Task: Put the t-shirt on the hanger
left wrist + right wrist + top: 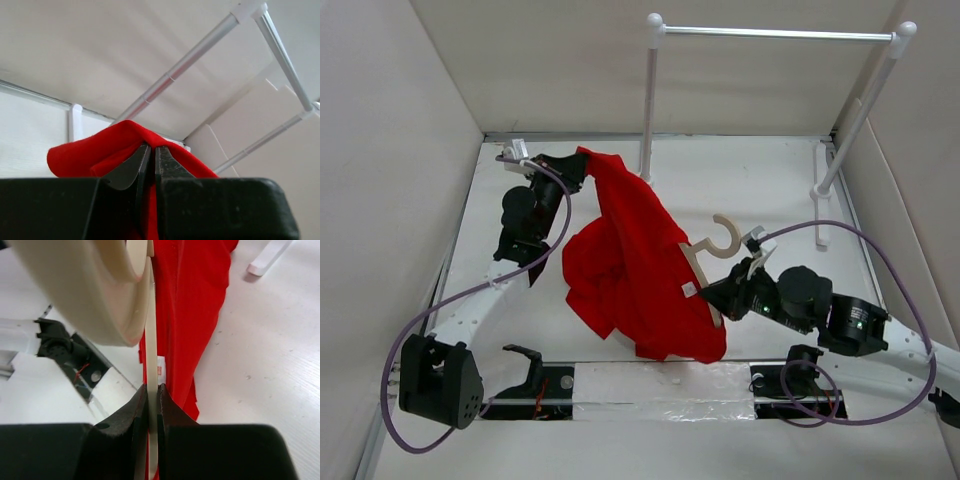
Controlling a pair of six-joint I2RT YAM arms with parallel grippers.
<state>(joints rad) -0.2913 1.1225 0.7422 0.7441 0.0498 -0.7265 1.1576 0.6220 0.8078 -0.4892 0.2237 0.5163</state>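
We see the left end effector (578, 168) raised at the far left of the desk (760, 180), clenched on a fold of the t-shirt (640, 270). In the left wrist cam its jaws are pressed together w/ red cloth bunched over and around the tips. From that pinch the t-shirt hangs down toward the right arm in one long crumpled drape. Its lower hem sits low near the front edge of the desk, approx. centre of the overhead view.

The right end effector (717, 292) is clenched on the hanger (736, 235). The right wrist cam shows both fingers (132, 410) squeezing the thin cream edge, tight on either side. The hanger is tilted, hook up and free of the cloth, toward the back right. One shoulder disappears under the red fabric, so the t-shirt lies partly over it. We can't tell whether that shoulder sits inside the neck opening, since cloth hides that end; possibly it's only draped across. A small white tag (688, 289) shows on the fabric just beside the right end effector's tips.

The white rack (770, 33) stands at the back right. Its left post is just behind the t-shirt's upper part in the overhead view, and its rail is well apart from the hanger.
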